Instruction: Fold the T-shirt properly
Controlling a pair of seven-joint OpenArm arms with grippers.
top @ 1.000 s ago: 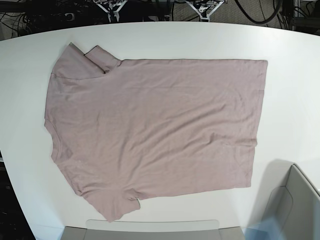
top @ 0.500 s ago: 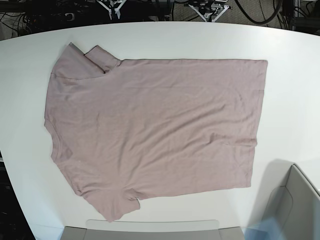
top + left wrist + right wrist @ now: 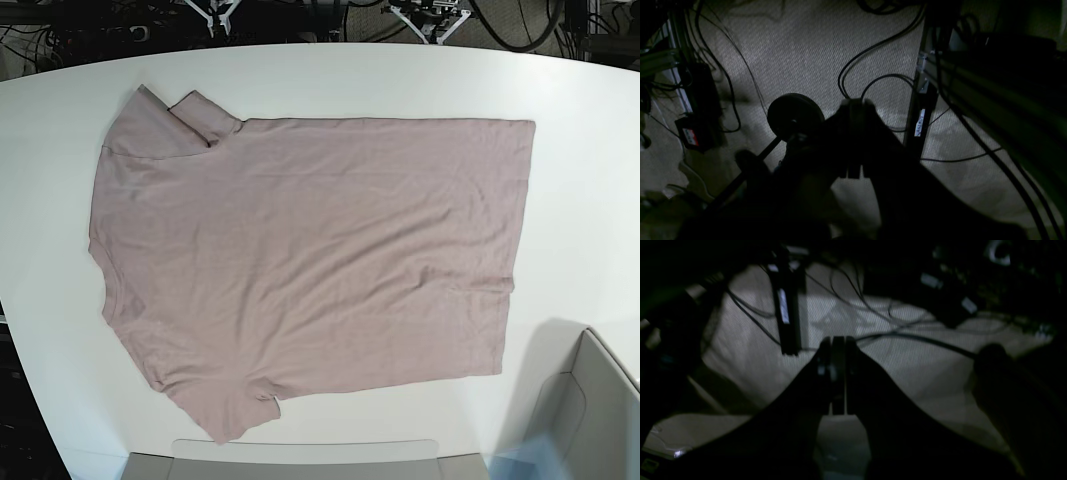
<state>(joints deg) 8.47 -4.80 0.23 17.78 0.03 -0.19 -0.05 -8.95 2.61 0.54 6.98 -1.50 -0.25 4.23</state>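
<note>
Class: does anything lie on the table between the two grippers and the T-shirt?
Nothing visible does. The T-shirt lies flat on the white table with nothing on it. The left gripper and right gripper hang shut over the floor beyond the table.

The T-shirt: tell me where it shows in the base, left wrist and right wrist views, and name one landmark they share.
Base: the T-shirt lies spread flat across the middle of the white table, neck toward the picture's left.
Left wrist: not in it; only the shut left gripper over the carpet and cables.
Right wrist: not in it; only the shut right gripper over carpet.
Shared landmark: the carpeted floor with black cables, seen beyond the table's far edge in base.
</note>
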